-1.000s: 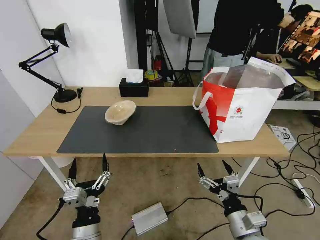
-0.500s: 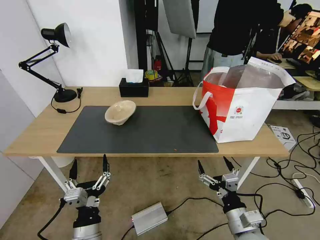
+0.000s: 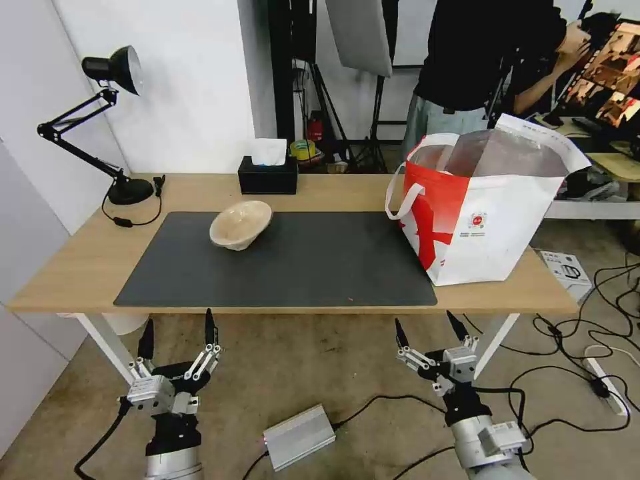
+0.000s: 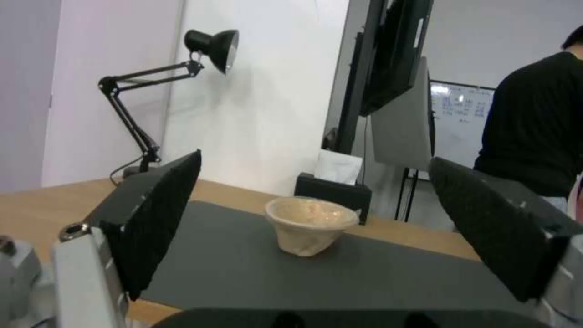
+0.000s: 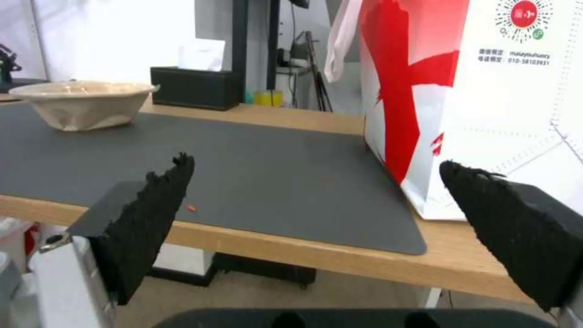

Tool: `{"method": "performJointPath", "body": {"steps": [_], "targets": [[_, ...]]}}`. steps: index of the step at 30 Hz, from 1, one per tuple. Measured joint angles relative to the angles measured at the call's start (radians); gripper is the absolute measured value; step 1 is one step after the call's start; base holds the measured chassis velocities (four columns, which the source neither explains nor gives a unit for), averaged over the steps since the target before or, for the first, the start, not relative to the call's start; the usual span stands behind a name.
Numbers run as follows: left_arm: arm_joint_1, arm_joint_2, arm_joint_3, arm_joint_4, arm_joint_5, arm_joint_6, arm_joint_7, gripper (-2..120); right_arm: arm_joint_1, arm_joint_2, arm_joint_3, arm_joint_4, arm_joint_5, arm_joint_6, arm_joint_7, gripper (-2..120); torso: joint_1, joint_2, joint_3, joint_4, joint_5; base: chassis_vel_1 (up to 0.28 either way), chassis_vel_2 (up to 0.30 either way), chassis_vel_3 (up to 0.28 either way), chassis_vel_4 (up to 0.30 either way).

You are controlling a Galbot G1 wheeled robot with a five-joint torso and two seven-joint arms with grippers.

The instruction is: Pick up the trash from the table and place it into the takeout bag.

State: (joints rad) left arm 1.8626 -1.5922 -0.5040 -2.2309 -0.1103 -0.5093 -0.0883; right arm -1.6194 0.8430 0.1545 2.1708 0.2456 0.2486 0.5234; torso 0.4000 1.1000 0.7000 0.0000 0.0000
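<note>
On the dark grey mat (image 3: 293, 263) of the desk (image 3: 73, 267), a beige paper-pulp bowl (image 3: 241, 225) sits left of centre, well apart from the takeout bag (image 3: 487, 213) standing at the right end. In front of the desk's front edge, the left end effector (image 3: 177, 333) and right end effector (image 3: 429, 330) are held above table height with fingers spread wide, holding nothing.

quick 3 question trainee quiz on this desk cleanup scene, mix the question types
1. True or false: the beige bowl sits on the dark mat.
2. Which side of the table holds the takeout bag: A the robot's left, B the robot's right?
3. Fill in: the left gripper and right gripper both are held in front of the table's front edge with fingers ____.

Key: 1 true; 2 B; 3 open.
</note>
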Motion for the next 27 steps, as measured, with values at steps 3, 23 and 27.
{"method": "performJointPath", "body": {"steps": [3, 23, 27], "targets": [[-0.001, 0.0, -0.001, 0.001, -0.002, 0.0, 0.0, 100, 0.0, 0.0, 0.0, 0.0, 0.0, 0.0, 0.0, 100, 0.0, 0.0, 0.0, 0.0, 0.0, 0.0, 0.0, 0.0, 0.0], [-0.064, 0.034, -0.014, -0.066, -0.128, 0.117, -0.036, 100, 0.0, 0.0, 0.0, -0.001, 0.0, -0.001, 0.001, 100, 0.0, 0.0, 0.0, -0.0001, 0.0, 0.0, 0.0, 0.0, 0.0], [-0.077, 0.06, -0.015, -0.094, -0.227, 0.184, -0.063, 100, 0.0, 0.0, 0.0, -0.001, 0.001, -0.001, 0.001, 100, 0.0, 0.0, 0.0, 0.0, 0.0, 0.0, 0.0, 0.0, 0.0]]}}
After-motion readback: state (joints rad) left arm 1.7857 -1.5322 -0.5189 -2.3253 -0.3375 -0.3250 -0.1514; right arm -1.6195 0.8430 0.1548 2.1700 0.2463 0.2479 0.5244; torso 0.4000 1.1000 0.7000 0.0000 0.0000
